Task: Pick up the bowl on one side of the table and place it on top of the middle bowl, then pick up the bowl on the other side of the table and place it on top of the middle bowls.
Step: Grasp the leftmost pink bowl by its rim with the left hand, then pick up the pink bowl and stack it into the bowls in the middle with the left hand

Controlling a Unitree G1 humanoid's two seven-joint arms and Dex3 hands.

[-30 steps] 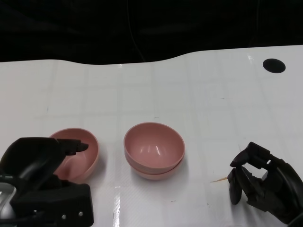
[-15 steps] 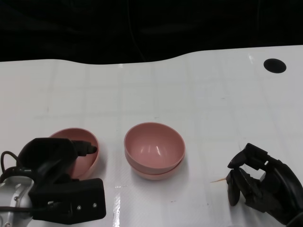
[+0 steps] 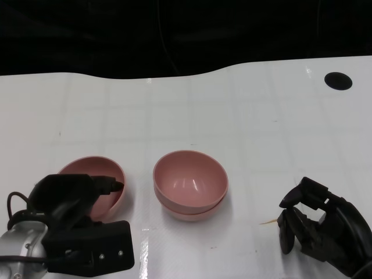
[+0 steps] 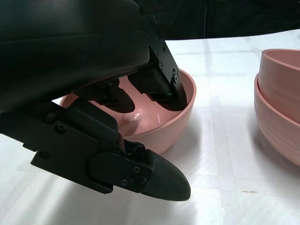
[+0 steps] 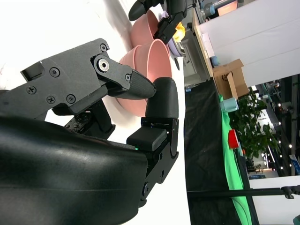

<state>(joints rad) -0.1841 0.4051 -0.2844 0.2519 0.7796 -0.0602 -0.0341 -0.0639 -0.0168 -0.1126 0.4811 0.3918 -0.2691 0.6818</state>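
Since a second ago my left hand (image 3: 78,224) has advanced; its fingers (image 4: 159,89) now hook inside the left pink bowl (image 3: 110,189), thumb outside the wall. Middle stacked bowls (image 3: 190,185) sit just right. My right hand (image 3: 319,229) hovers curled, empty, above the white table (image 3: 232,110).

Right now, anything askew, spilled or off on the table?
One stray item: a thin toothpick-like sliver lies on the table beside the right hand. Otherwise nothing: the middle stack sits nested and upright, and the left bowl is upright with the left hand fingers inside its rim. No spills.
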